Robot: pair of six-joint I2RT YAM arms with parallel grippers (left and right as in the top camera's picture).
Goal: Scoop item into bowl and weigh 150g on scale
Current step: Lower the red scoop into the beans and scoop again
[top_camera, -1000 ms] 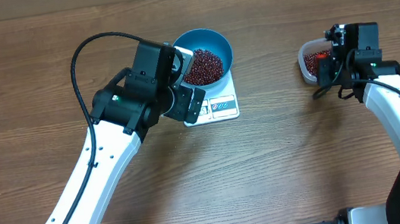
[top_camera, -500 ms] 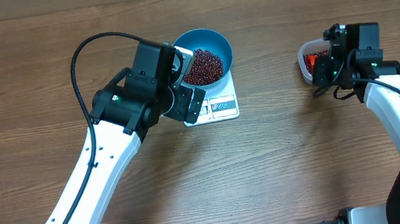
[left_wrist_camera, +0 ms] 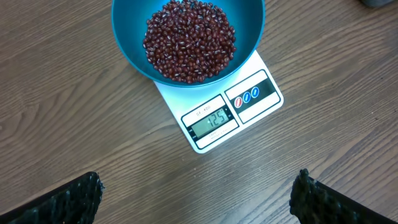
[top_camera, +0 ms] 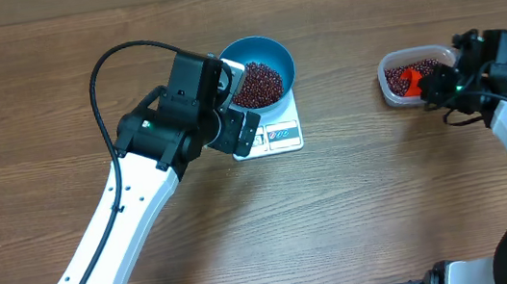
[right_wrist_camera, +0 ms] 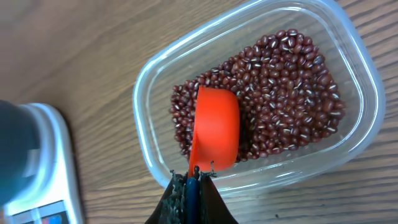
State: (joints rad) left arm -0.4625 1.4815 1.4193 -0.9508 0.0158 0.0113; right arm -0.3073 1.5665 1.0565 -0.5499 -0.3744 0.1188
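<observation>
The blue bowl (top_camera: 273,50) stands on the white scale (top_camera: 284,136) and holds a heap of red-brown beans (top_camera: 256,83). My left gripper (top_camera: 241,100) hovers open beside them, just to their left. In the left wrist view the bowl (left_wrist_camera: 249,31) with the beans (left_wrist_camera: 189,40) sits on the scale (left_wrist_camera: 249,102), whose display reads 125, and my fingertips (left_wrist_camera: 71,199) stand far apart over bare wood. My right gripper (right_wrist_camera: 193,180) is shut on the handle of an orange scoop (right_wrist_camera: 214,127). The scoop lies rounded side up on the beans (right_wrist_camera: 280,106) in a clear tub (right_wrist_camera: 367,81).
The clear tub (top_camera: 389,94) sits at the table's right, well apart from the scale. My right gripper (top_camera: 436,88) is at its right edge with the scoop (top_camera: 409,75) inside. A black cable (top_camera: 117,57) loops over the left arm. Brown wood lies between scale and tub.
My right arm has drawn back to the right, uncovering the tub with the orange scoop in it. The left arm, bowl and scale have not moved.
</observation>
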